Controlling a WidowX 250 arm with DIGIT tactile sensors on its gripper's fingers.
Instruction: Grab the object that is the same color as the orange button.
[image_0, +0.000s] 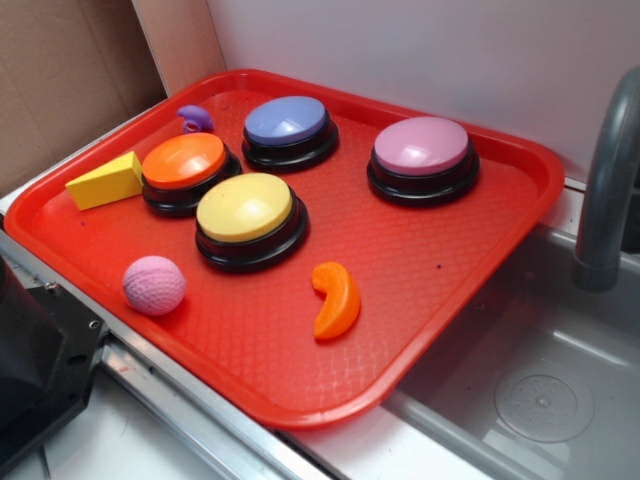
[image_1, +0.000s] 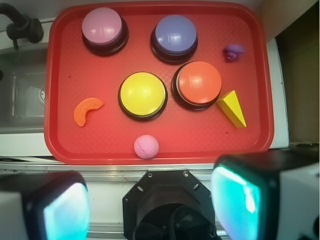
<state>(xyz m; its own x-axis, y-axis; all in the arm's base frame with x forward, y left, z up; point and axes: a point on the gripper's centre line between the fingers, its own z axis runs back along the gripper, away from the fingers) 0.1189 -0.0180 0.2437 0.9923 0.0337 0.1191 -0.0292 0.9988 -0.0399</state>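
The orange crescent (image_0: 337, 298) lies beside the yellow button (image_0: 245, 208) on the tray (image_0: 440, 270); the gripper (image_1: 150, 207) hangs with jaws wide, empty.

A: Verify markings. Is any text, label, brand, number or sign legible in either view?

B: Negative. The red plastic tray (image_0: 520, 175) carries only an embossed texture. The large round orange-domed push button on a black base (image_1: 198, 82) is unmarked, as is the small glossy orange crescent-shaped plastic piece (image_0: 338, 299).
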